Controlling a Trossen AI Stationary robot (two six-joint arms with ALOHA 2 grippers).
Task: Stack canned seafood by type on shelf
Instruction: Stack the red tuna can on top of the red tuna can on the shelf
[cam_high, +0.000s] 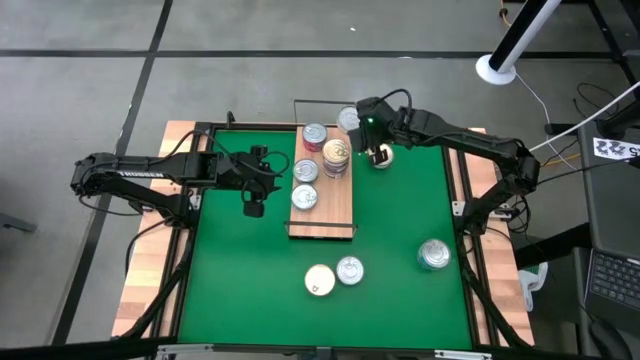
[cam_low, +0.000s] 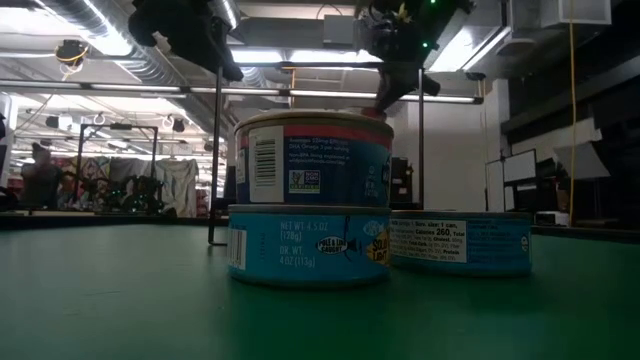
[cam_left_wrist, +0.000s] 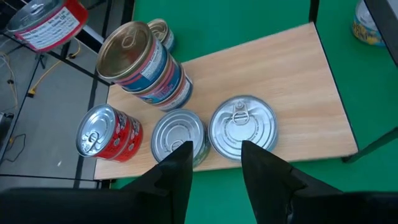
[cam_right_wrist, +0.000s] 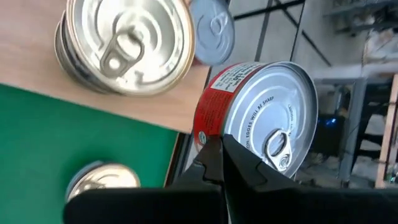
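Observation:
The shelf is a light wood board on the green mat. On it stand a red-labelled tin, a stack of cream-topped tins and two silver tins. My right gripper hangs beside the shelf's far right side, shut on a red-labelled tin. My left gripper hovers open left of the shelf, its fingers facing the two silver tins. The left wrist view shows the held tin in the air. My right gripper holds the red-labelled tin at its rim, where the silver top meets the red wall. Its fingers hide the place of contact. The tin is lifted clear and tilted, its pull-tab top turned toward the wrist camera.
On the near mat stand a two-tin blue-labelled stack, a single silver tin and a larger silver tin. Thin wire rails close the shelf's short ends. A cream-topped tin stands on the mat right of the shelf.

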